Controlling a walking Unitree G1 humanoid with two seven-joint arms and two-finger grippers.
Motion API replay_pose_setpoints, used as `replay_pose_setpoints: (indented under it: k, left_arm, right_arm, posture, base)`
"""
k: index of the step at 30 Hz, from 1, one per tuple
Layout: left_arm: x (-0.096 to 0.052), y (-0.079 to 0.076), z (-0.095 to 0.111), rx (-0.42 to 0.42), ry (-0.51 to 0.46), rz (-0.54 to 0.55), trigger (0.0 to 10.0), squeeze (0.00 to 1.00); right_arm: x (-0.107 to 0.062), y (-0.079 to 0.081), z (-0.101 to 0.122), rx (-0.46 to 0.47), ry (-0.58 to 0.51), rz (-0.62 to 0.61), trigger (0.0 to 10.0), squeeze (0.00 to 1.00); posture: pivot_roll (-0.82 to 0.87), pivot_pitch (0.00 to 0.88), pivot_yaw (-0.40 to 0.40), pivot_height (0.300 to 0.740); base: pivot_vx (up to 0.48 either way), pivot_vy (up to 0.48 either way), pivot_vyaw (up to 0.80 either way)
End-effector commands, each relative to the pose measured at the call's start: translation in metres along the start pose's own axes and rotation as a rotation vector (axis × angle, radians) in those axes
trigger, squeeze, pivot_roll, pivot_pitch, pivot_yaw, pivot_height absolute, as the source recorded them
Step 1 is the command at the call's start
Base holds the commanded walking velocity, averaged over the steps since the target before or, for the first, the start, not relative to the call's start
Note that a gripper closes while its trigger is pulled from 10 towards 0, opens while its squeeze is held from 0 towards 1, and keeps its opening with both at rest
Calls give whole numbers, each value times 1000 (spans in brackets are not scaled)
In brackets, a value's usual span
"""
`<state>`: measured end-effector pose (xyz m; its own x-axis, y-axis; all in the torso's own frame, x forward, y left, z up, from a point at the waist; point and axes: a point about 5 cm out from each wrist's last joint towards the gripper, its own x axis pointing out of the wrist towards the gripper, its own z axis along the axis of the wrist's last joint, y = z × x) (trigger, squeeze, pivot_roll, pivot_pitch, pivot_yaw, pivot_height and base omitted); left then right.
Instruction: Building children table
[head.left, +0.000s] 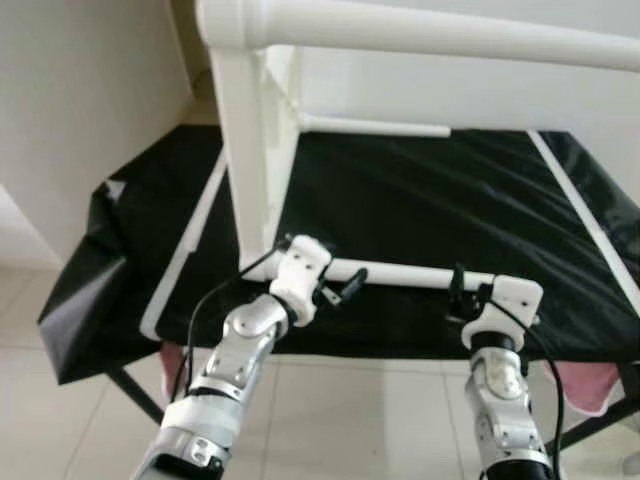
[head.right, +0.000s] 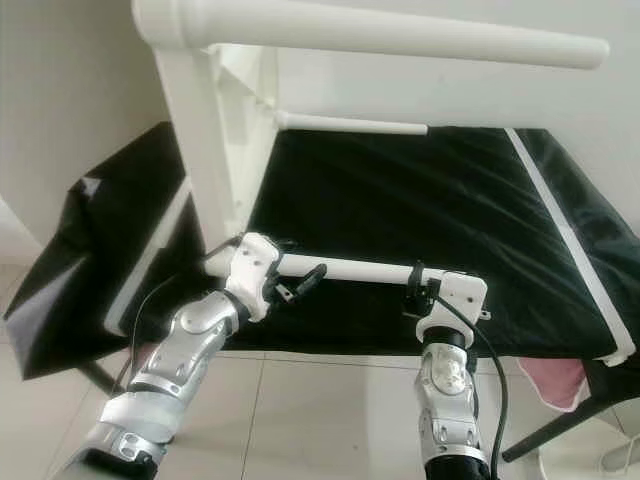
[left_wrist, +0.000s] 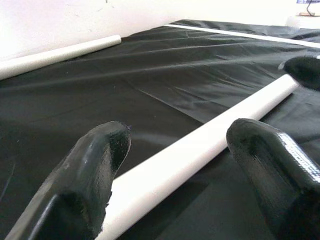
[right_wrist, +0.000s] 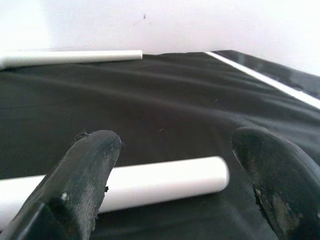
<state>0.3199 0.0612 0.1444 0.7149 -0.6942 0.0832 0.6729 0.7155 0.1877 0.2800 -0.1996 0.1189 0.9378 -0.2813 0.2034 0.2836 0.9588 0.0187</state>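
Nearest to me: my two silver arms reach forward over a pale tiled floor (head.left: 330, 420) toward the front edge of a work surface draped in black sheet (head.left: 420, 210).

My left gripper (head.left: 345, 287) is at the near edge of the sheet, over the left end of a white rod (head.left: 400, 274) that lies crosswise on the black cover. In the left wrist view my fingers (left_wrist: 90, 170) stand wide apart, one on each side of the rod (left_wrist: 200, 150), not closed on it; whether they touch it I cannot tell.

My right gripper (head.left: 462, 292) is at the other end of the same rod. In the right wrist view the fingers (right_wrist: 85, 175) are likewise spread wide, with the rod's rounded end (right_wrist: 165, 182) lying between them on the sheet. Nothing is gripped.

Just beyond my left gripper, a white upright post (head.left: 250, 150) rises from the sheet, joined at its top to a thick white horizontal bar (head.left: 430, 30) that runs across the upper part of the head views. The near rod's left end lies close to the base of this post.

Farther back, a second thin white rod (head.left: 375, 126) lies near the rear of the sheet by the wall (head.left: 80, 90). A long thin white strip (head.left: 585, 215) runs front to back on the right side of the cover.

Pink cloth (head.left: 590, 385) hangs below the front edge at right.
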Motion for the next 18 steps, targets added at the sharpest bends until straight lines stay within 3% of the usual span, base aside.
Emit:
replay_pose_setpoints:
  k: [1,5,6,9,11,14,18]
  left_arm:
    - [-7,-2,-2,6,13,-55,10000,0]
    - [-13,-3,-1,-26,15,-116,10000,0]
    - [-16,-4,-1,-33,24,-159,10000,0]
    - [-25,-10,0,-47,36,-283,10000,0]
    - [-27,-11,1,-52,39,-306,10000,0]
    - [-40,-20,-3,-51,96,-438,10000,0]
    - [-45,-22,-5,-42,114,-463,10000,0]
  right_arm:
    - [0,1,4,-23,-23,28,10000,1000]
    - [2,-2,7,-80,-29,34,10000,1000]
    - [3,-2,10,-71,-40,64,10000,0]
    - [7,1,25,-125,-118,166,10000,0]
    - [8,1,28,-132,-131,182,10000,0]
    - [15,0,58,-266,-298,208,10000,0]
    - [17,-1,65,-309,-338,205,10000,0]
  posture:
    - [-52,0,35,740]
    - [-54,0,36,740]
    - [-52,0,35,740]
    - [-54,0,37,740]
    - [-54,0,36,740]
    - [-51,0,36,740]
    - [-51,0,36,740]
  base:
    - [0,0,0]
    - [0,0,0]
    - [0,0,0]
    - [0,0,0]
    - [0,0,0]
    - [0,0,0]
    - [0,0,0]
